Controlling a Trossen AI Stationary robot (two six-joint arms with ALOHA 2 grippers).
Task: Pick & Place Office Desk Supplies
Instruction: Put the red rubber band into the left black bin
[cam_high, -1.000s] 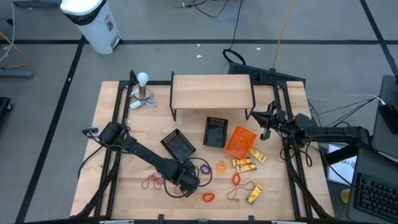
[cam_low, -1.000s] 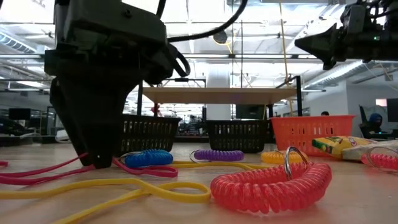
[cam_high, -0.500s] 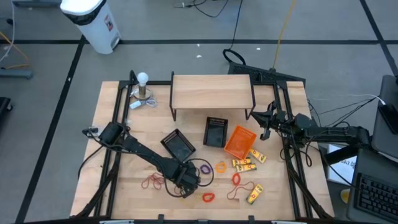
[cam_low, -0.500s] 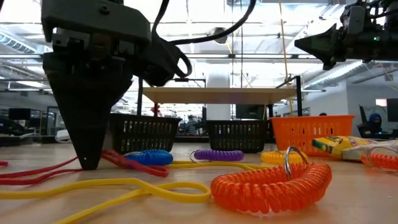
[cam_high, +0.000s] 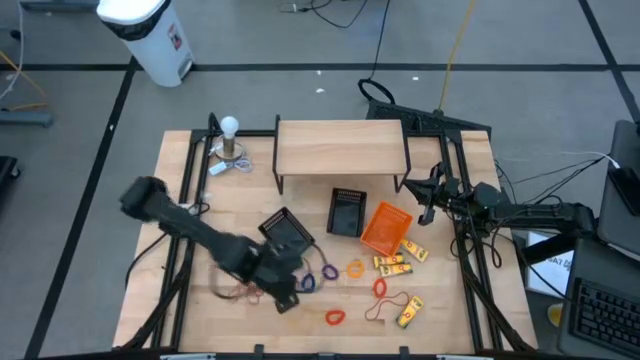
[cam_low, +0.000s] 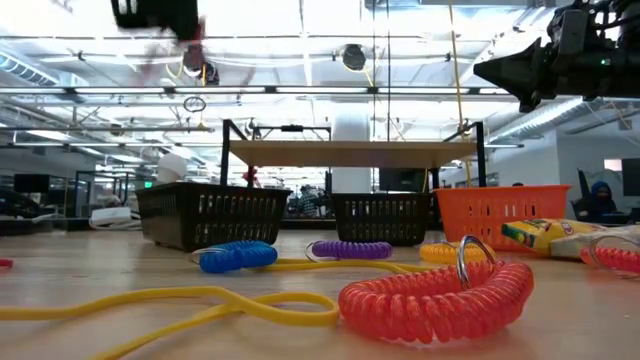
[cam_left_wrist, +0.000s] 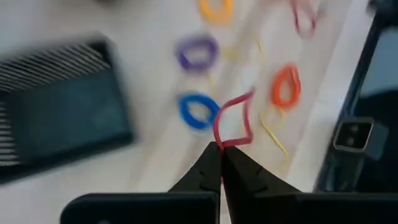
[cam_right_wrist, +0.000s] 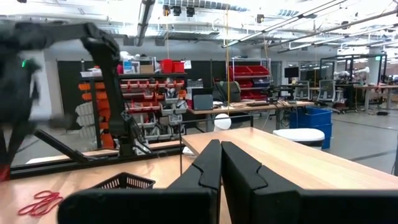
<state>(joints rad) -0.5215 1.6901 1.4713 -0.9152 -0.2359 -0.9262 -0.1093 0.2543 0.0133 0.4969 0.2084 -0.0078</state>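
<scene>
My left gripper (cam_left_wrist: 220, 148) hangs above the table's near left part (cam_high: 286, 298), shut on a thin red cord loop (cam_left_wrist: 234, 122). On the wood below lie a blue coil (cam_left_wrist: 198, 112), a purple coil (cam_left_wrist: 198, 53), an orange coil (cam_left_wrist: 286, 87) and a yellow cord (cam_low: 200, 300). A larger red coil (cam_low: 435, 295) lies nearest the low camera. Yellow packets (cam_high: 395, 263) lie at the near right. My right gripper (cam_right_wrist: 221, 155) is shut, empty, raised over the table's right side (cam_high: 428, 205). My left gripper pinches the red cord loop at one point of its strand (cam_left_wrist: 218, 143), between the two fingertips. The fingers slant down from above. The loop sticks out beyond the tips as a small open loop, lifted clear of the table.
A black mesh tray (cam_high: 288, 235) lies just beyond my left gripper, a second black tray (cam_high: 347, 212) and an orange tray (cam_high: 385, 228) farther right. A wooden shelf (cam_high: 340, 148) stands at the back, a white ball on a stand (cam_high: 231, 140) at the far left. More red loops (cam_high: 245, 292) lie near left.
My left gripper has shut on the red cord down at the table. It has then gone quickly up and a little toward the table's left edge, turning as it rose. The red cord has come up with it, clear of the wood.
</scene>
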